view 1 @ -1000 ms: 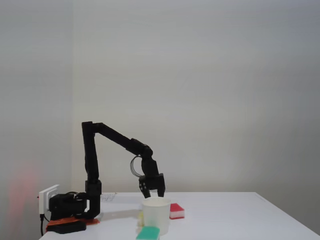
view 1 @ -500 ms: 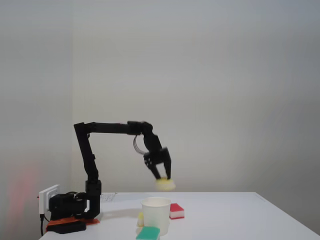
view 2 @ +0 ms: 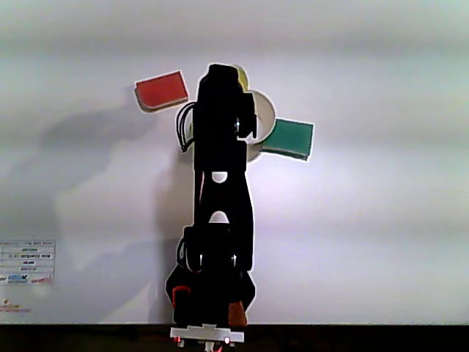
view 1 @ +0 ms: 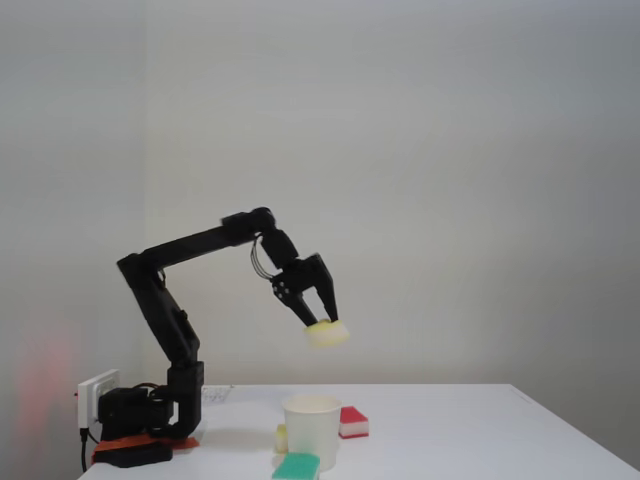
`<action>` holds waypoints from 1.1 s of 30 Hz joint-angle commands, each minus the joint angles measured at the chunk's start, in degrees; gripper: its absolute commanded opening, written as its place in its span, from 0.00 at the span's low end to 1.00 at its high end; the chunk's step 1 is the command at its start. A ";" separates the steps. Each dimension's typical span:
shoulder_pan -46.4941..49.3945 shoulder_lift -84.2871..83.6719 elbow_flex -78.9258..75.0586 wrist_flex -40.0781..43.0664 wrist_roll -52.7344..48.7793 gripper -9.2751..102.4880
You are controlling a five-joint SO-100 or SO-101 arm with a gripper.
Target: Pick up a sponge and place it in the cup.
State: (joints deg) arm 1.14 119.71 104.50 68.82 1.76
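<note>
Raised since the earlier frames, the gripper now hangs higher above the table, carrying the sponge with it; the elbow has folded back toward the base. Fingers are clamped on the sponge, a pale-yellow block pinched at its upper edge and hanging free in the air, well above the cup. In the fixed view the sponge sits slightly right of the cup's mouth, not squarely over it. In the other view, looking down, the arm covers most of the cup, and a sliver of the sponge shows at the arm's far end. Outward from the cup lie a green sponge touching or just in front of its foot, a red-and-white sponge behind it to the right, and a small yellow piece at its left side.

Risk: the grip is shallow, so the foam may slip out in transit. Release from this height, off centre, could land the sponge on the rim or tip the light paper cup.
</note>
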 commanded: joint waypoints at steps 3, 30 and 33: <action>6.42 5.45 4.13 0.88 -1.41 0.08; 10.55 1.14 18.81 -15.47 -6.24 0.17; 10.46 1.32 19.07 -14.59 -7.29 0.21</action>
State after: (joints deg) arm 11.34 119.62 123.57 52.91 -4.31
